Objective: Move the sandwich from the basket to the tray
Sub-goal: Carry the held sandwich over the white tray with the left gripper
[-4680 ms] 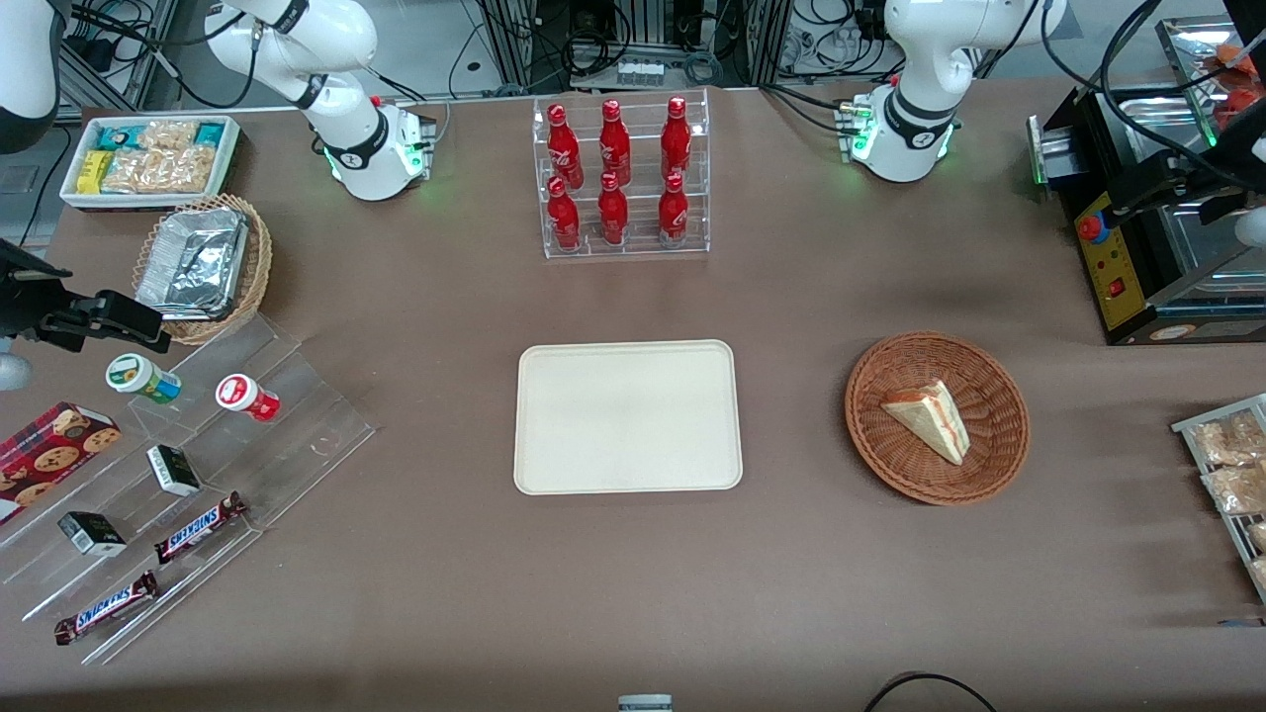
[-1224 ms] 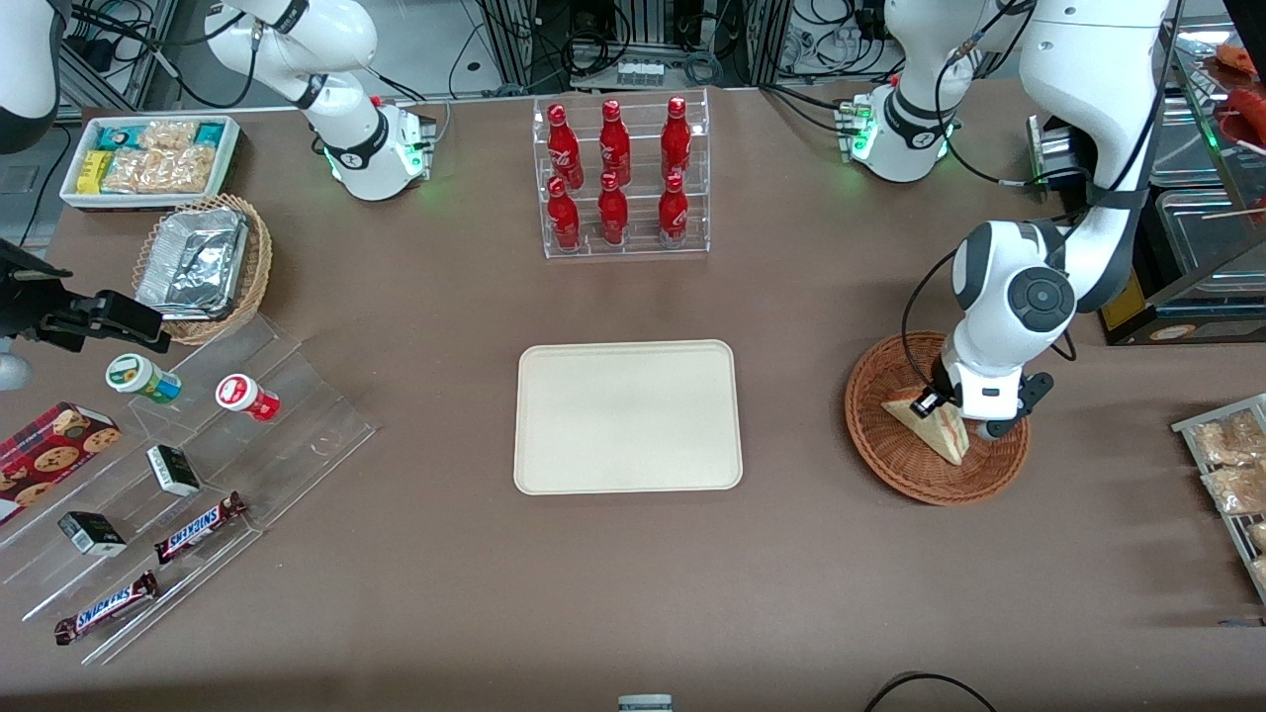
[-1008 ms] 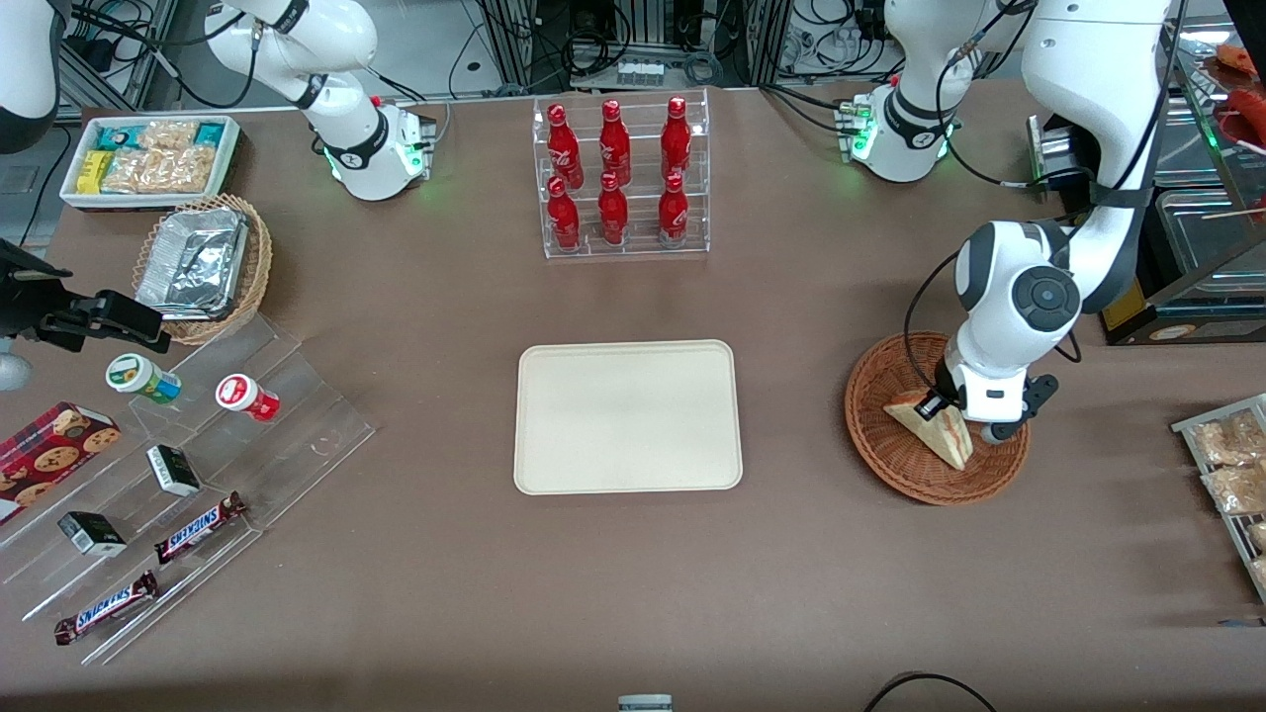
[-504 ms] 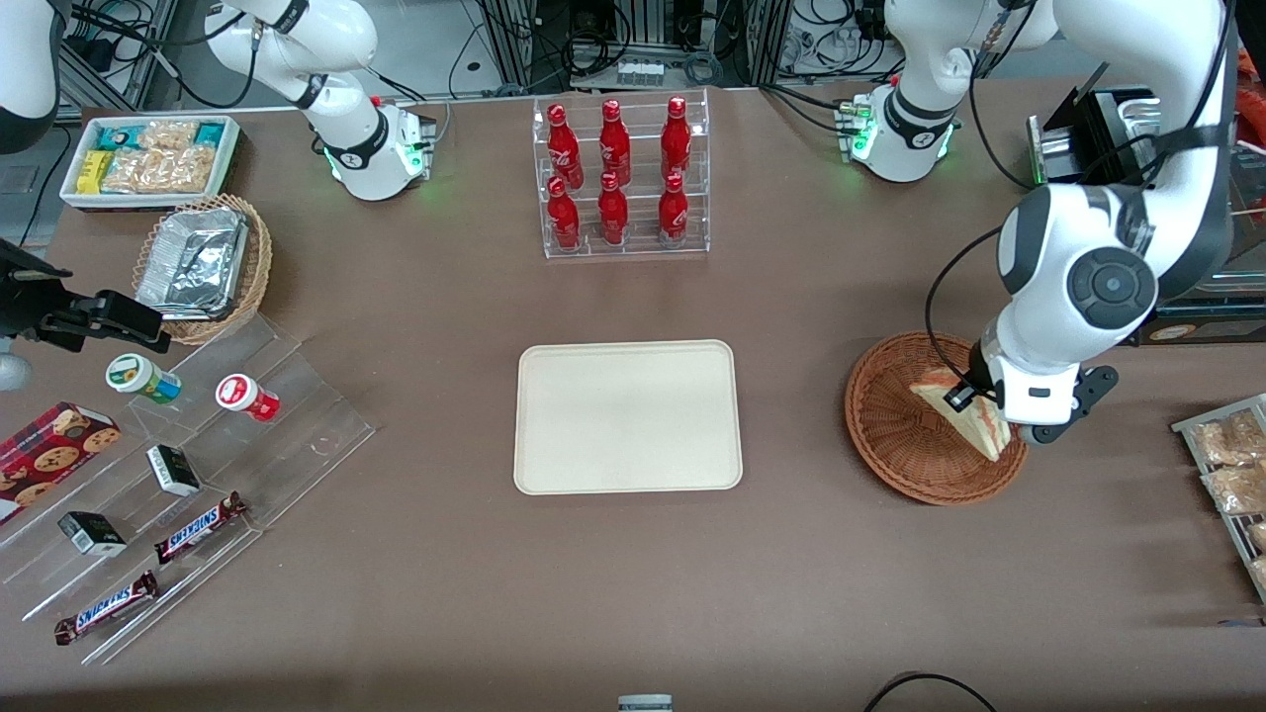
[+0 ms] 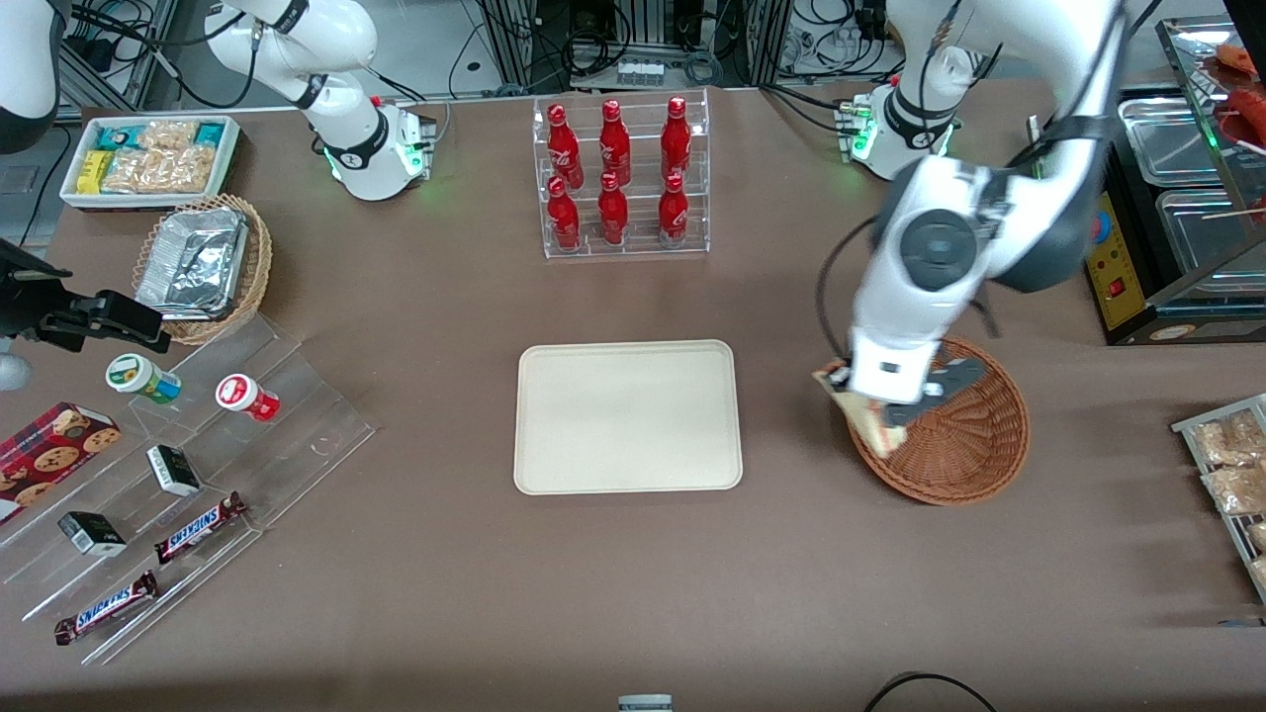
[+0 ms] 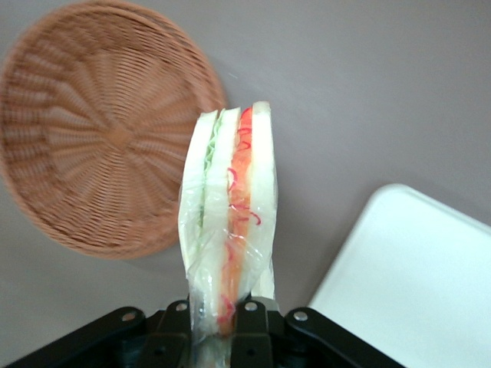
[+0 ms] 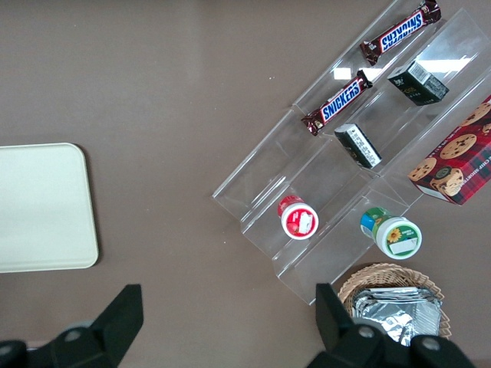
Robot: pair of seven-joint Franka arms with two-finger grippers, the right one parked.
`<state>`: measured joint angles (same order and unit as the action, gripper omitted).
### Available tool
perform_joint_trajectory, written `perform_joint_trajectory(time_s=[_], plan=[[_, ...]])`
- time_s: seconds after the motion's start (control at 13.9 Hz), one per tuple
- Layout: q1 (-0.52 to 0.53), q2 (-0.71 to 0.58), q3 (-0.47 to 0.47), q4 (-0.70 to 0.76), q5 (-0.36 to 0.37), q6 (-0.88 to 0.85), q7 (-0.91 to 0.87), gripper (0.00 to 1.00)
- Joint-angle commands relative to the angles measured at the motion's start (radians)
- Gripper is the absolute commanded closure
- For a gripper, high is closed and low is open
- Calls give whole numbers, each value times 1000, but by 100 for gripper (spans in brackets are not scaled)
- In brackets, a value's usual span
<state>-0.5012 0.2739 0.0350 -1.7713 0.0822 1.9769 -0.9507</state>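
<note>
The sandwich, a wrapped pale wedge with red and green filling, hangs in the air, clamped at its upper end. My left gripper is shut on it, the fingers pressing both bread faces. It hovers over the rim of the reddish-brown wicker basket on the side facing the tray. Nothing lies in the basket. The cream tray lies flat and bare at the table's middle, and its corner shows near the sandwich.
A clear rack of red bottles stands farther from the front camera than the tray. A black machine and a snack rack sit at the working arm's end. The stepped acrylic stand, foil basket and white bin are at the parked arm's end.
The gripper closed on the sandwich in the basket, lifted it out, and has swung it over the basket's rim toward the tray.
</note>
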Motion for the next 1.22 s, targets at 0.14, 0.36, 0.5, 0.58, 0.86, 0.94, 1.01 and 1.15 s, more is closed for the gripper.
perform_joint_trajectory(time_s=[0.14,0.36,0.5,0.58,0.86,0.94,1.01,1.15], plan=[[-164,229,14,249,-27,-12,-10,100],[-236,348,14,375,-52,0,-10,100],[-273,398,13,406,-52,40,-5,100],[-296,409,13,403,-50,77,0,100],[-352,475,11,409,-33,155,10,100],[-370,488,13,411,-26,160,9,100],[-381,498,13,412,-13,163,9,100],[-384,511,13,412,4,163,10,100]])
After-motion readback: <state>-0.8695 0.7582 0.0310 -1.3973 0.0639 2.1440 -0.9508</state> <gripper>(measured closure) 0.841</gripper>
